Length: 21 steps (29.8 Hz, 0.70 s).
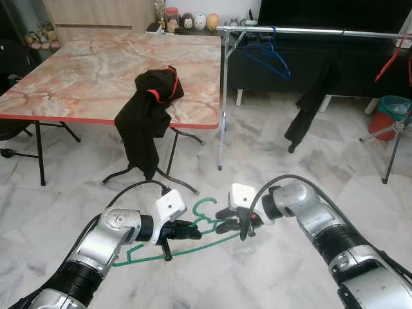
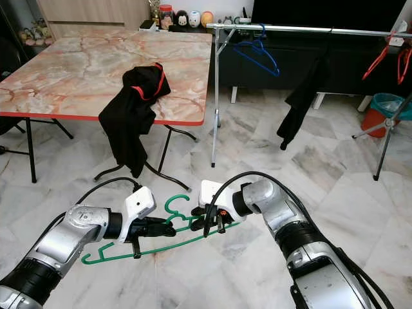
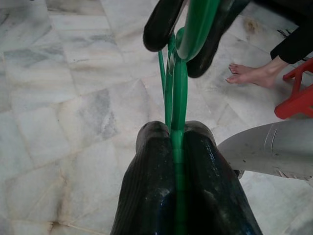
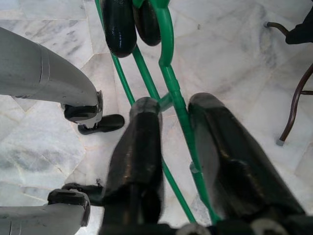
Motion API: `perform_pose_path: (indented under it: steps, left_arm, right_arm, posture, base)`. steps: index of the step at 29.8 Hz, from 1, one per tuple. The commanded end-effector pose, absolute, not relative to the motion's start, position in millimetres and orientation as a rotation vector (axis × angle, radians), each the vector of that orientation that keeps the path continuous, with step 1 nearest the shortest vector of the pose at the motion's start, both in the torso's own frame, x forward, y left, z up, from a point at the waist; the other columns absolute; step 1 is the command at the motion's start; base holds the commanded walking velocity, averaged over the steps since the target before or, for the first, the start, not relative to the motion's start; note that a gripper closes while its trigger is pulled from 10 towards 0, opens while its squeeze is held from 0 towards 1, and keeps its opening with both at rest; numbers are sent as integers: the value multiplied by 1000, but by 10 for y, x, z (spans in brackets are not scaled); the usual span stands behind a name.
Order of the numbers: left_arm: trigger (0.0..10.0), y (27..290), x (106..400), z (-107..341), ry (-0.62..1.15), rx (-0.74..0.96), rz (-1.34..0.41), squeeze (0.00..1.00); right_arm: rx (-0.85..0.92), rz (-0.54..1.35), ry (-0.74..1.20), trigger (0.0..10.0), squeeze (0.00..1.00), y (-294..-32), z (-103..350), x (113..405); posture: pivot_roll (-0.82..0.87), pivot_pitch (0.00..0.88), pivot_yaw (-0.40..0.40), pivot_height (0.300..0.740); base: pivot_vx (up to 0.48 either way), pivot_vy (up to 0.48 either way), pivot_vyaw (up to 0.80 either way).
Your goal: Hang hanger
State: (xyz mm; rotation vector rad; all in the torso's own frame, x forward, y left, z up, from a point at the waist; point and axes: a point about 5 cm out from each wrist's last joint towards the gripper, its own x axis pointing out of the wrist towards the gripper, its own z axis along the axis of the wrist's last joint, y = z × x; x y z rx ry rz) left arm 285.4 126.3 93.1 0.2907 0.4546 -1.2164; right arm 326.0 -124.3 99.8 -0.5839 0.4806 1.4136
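While the thin green plastic hanger (image 1: 193, 241) hangs low over the marble floor (image 1: 270, 161) | left claw (image 1: 190, 229) clamped on it | right claw (image 1: 223, 226) straddling it, slightly parted | silver clothes rail (image 1: 309, 30) well apart; hanging remains undone

Setting: living or dining room of a private home.
Floor: pale veined marble tiles (image 1: 270, 161) throughout.
Furniture: folding surface (image 1: 96, 71) with pink marble-pattern top, red edge and black metal legs; a black garment (image 1: 149, 112) draped over its edge.
Laundry gear: metal clothes rail (image 1: 309, 30) carrying a blue hanger (image 1: 270, 56) and a dark hanging garment (image 1: 309, 106); red hangers (image 2: 380, 55) at its far end.
Ornaments: row of small figurines (image 1: 193, 21) on a low dark cabinet (image 1: 302, 71) along the wall.
Other: teal-lined bin (image 1: 390, 114); a person's bare foot (image 3: 252, 74) on the tiles beside a red stool (image 3: 296, 95).
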Motion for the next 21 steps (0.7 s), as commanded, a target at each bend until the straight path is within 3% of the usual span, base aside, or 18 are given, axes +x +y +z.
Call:
perform_pose_path:
  steps: [1, 6, 7, 8, 9, 11, 15, 16, 17, 18, 21]
  left_arm:
    - [0, 1315, 2861, 911, 472, 316, -1203, 0]
    - [0, 1368, 2838, 887, 487, 318, -1200, 0]
    - [0, 1391, 2833, 882, 491, 321, -1198, 0]
    - [0, 1416, 2828, 876, 497, 325, -1195, 0]
    - [0, 1470, 2815, 852, 515, 337, -1187, 0]
    - [0, 1494, 2808, 838, 524, 344, -1184, 0]
    - [0, 1665, 2758, 705, 575, 353, -1119, 0]
    - [0, 1665, 2758, 705, 575, 353, -1119, 0]
    - [2118, 1722, 2764, 640, 575, 351, -1055, 0]
    - [10000, 1741, 2769, 608, 576, 345, -1024, 0]
    - [10000, 1849, 2787, 437, 584, 350, -861, 0]
  right_arm:
    - [-574, 1402, 448, 10000, 1000, -1260, 1082, 3303]
    - [-574, 1353, 428, 10000, 1000, -1315, 1108, 3340]
    - [-586, 1323, 416, 10000, 816, -1339, 1110, 3358]
    - [-599, 1281, 399, 10000, 200, -1364, 1116, 3385]
    - [-612, 1174, 363, 10000, 0, -1413, 1139, 3456]
    - [-613, 1119, 349, 10000, 0, -1436, 1150, 3490]
    - [-548, 778, 290, 10000, 0, -1634, 1184, 3641]
    - [-548, 778, 290, 10000, 0, -1634, 1184, 3641]
    - [-487, 694, 281, 10000, 0, -1689, 1147, 3641]
    - [-461, 648, 283, 10000, 0, -1717, 1120, 3640]
    - [-302, 409, 340, 10000, 0, -1877, 912, 3592]
  posture:
    - [20, 0, -28, 740]
    - [15, 0, -26, 740]
    - [15, 0, -26, 740]
    - [15, 0, -26, 740]
    - [15, 0, -26, 740]
    - [15, 0, -24, 740]
    - [19, 0, -25, 740]
    - [19, 0, -25, 740]
    - [21, 0, -25, 740]
    - [22, 0, -26, 740]
    - [21, 0, -25, 740]
  base:
    - [0, 0, 0]
    - [0, 0, 0]
    - [0, 0, 0]
    - [0, 0, 0]
    - [0, 0, 0]
    - [0, 0, 0]
    - [0, 0, 0]
    - [0, 0, 0]
    - [0, 0, 0]
    - [0, 0, 0]
    - [0, 0, 0]
